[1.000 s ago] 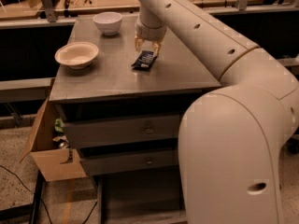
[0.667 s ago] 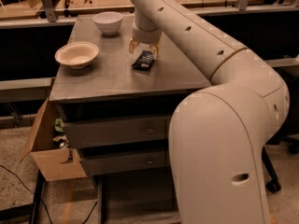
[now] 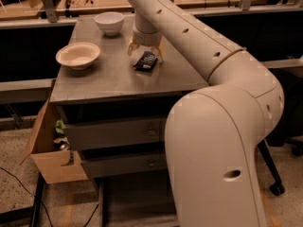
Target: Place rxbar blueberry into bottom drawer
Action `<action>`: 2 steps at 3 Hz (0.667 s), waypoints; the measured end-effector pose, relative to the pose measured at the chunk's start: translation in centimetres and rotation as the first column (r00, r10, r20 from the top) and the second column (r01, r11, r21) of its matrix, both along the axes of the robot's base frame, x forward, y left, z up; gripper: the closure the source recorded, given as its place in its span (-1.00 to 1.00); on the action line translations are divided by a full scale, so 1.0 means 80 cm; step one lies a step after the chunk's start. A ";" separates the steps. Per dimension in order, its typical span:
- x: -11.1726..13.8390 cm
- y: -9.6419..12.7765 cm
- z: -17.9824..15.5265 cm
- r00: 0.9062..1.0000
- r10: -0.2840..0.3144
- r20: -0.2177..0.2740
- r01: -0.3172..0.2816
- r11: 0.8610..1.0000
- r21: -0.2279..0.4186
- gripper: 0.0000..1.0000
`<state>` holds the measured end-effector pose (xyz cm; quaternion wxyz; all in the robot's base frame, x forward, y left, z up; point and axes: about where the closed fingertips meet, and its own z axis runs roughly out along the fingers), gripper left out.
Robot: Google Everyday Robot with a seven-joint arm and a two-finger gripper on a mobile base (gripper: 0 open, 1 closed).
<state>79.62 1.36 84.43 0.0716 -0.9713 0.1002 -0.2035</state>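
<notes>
The rxbar blueberry (image 3: 146, 60), a small dark wrapper with pale lettering, lies flat on the grey cabinet top (image 3: 113, 79). My gripper (image 3: 145, 52) hangs tilted over it, just behind it. Its pale fingers (image 3: 132, 48) are spread to either side of the bar's far end, and it is open. The bottom drawer (image 3: 135, 200) shows below the two knobbed drawers as a pulled-out dark tray, partly hidden by my arm.
A tan bowl (image 3: 78, 55) sits at the left of the top and a white bowl (image 3: 109, 22) at the back. An open cardboard box (image 3: 49, 150) stands against the cabinet's left side. My bulky arm (image 3: 218, 141) fills the right foreground.
The gripper has shifted slightly left above the bar. The arm's elbow has swung left and closer to the camera. The bar has not moved.
</notes>
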 end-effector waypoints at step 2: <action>-0.004 0.007 -0.010 1.000 0.015 -0.024 -0.016 0.998 -0.059 0.50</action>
